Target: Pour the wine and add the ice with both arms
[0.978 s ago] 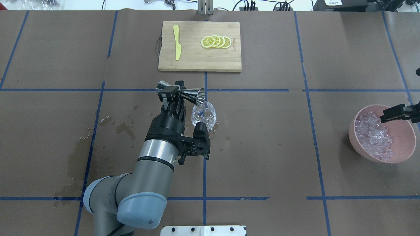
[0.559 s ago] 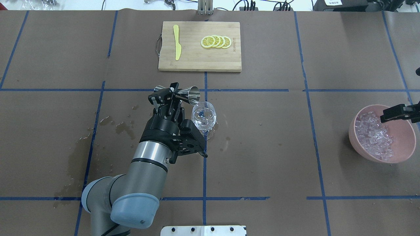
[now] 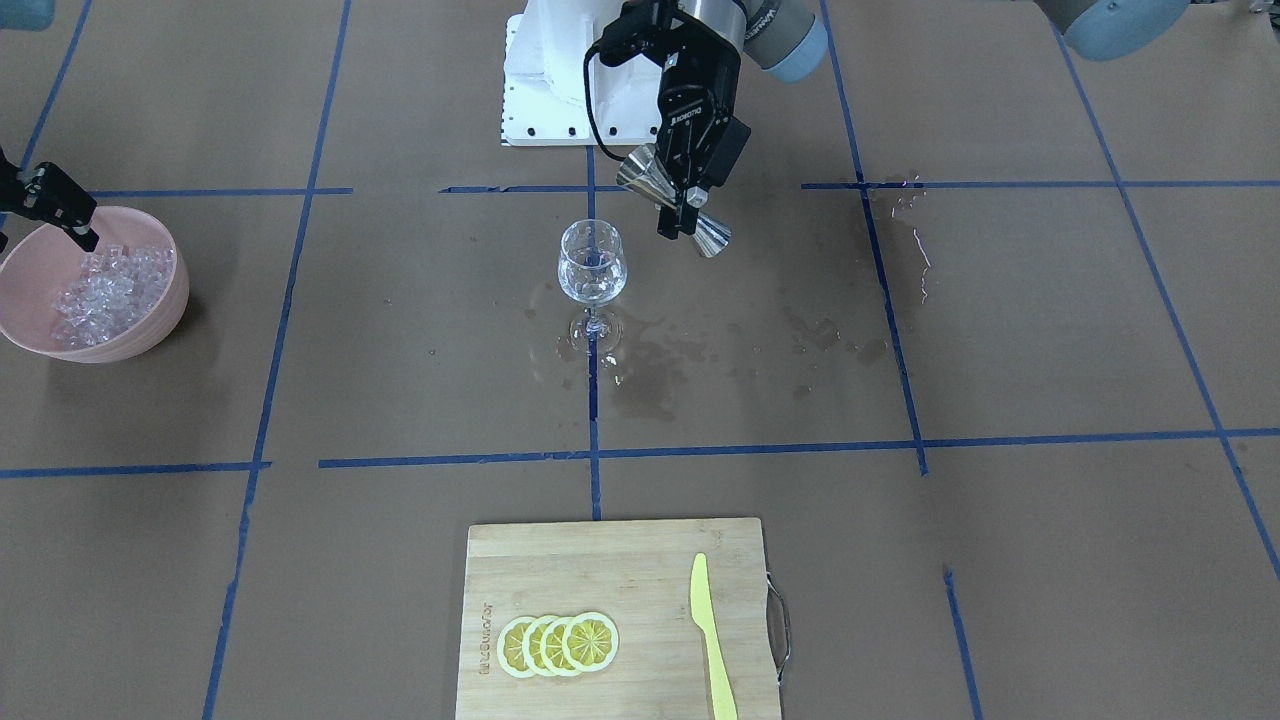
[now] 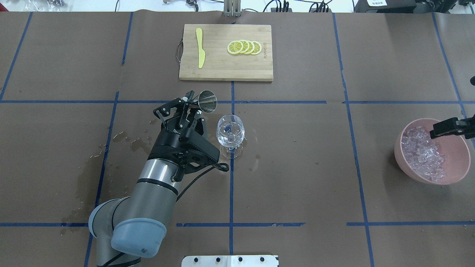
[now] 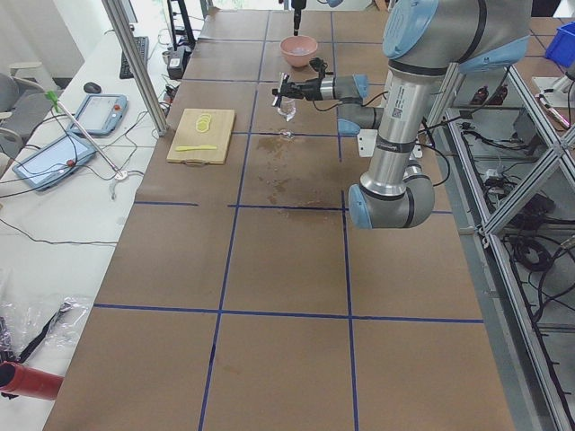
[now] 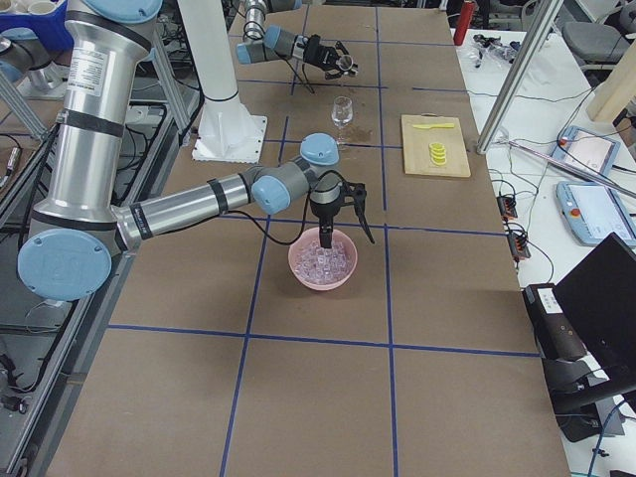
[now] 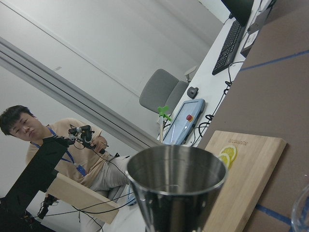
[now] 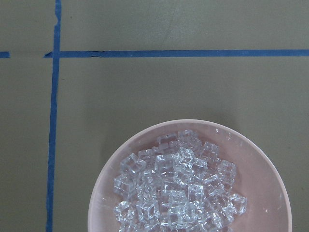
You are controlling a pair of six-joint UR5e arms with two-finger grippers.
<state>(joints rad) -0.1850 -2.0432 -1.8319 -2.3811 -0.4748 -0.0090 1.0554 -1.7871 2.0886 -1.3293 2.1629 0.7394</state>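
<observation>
My left gripper (image 4: 193,107) is shut on a steel double-cone jigger (image 4: 207,102), held above the table just left of the wine glass (image 4: 230,132). The jigger's open mouth shows at the lower middle of the left wrist view (image 7: 176,186); in the front view (image 3: 675,205) it is tilted beside the glass (image 3: 591,262). The glass stands upright with clear liquid in it. My right gripper (image 6: 346,237) is open and hangs over the pink bowl (image 4: 460,174) of ice (image 4: 423,152), one finger (image 4: 443,128) above the heap. The right wrist view shows the ice (image 8: 178,193) in the bowl (image 8: 270,183), with no fingers in frame.
A wooden cutting board (image 4: 225,70) at the far side holds several lemon slices (image 4: 244,47) and a yellow knife (image 4: 200,48). Wet spill patches (image 4: 137,142) darken the paper left of the glass. The white base block (image 4: 230,260) is at the near edge.
My left arm has drawn back left, away from the glass. The jigger has swung from tipped over the glass rim to clear of it. The right gripper has not moved.
</observation>
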